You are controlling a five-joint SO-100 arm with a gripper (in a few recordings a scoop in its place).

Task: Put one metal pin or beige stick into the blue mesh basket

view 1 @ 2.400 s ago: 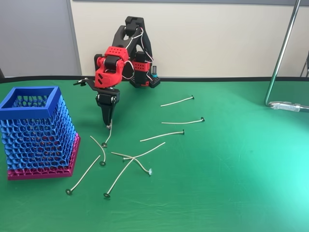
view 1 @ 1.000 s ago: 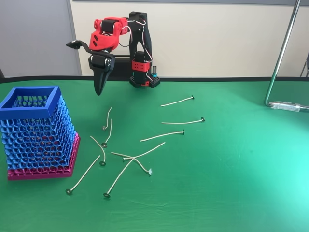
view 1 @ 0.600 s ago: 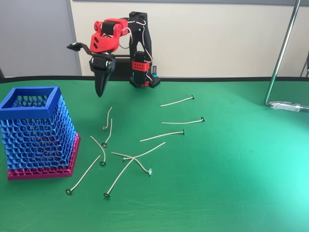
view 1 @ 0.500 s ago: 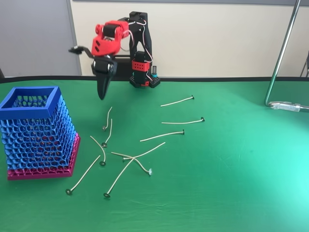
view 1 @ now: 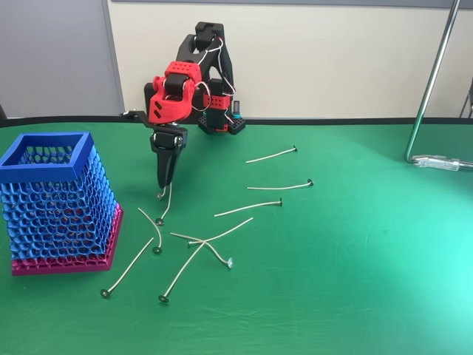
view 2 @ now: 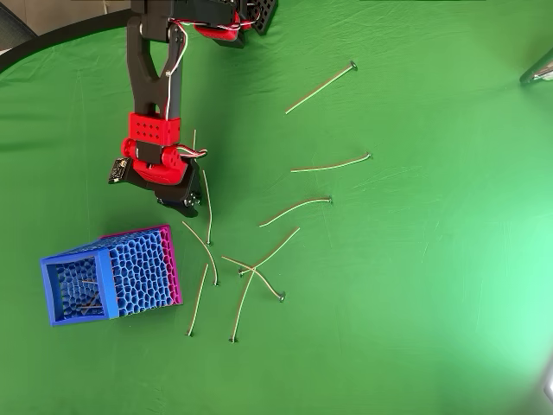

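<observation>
Two sticks (view 2: 84,294) inside blue mesh basket (view 2: 60,259) | pincer (view 1: 165,185) pointing down, grip state unclear

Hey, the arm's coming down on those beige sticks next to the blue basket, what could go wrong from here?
The gripper points down over two sticks lying close together; it may pinch both or knock one aside. The sticks are thin and flat on the green table, so the fingertips could slip off and close on nothing. The blue mesh basket is tall with a narrow opening, so a stick held by one end might catch the rim and drop outside.
</observation>
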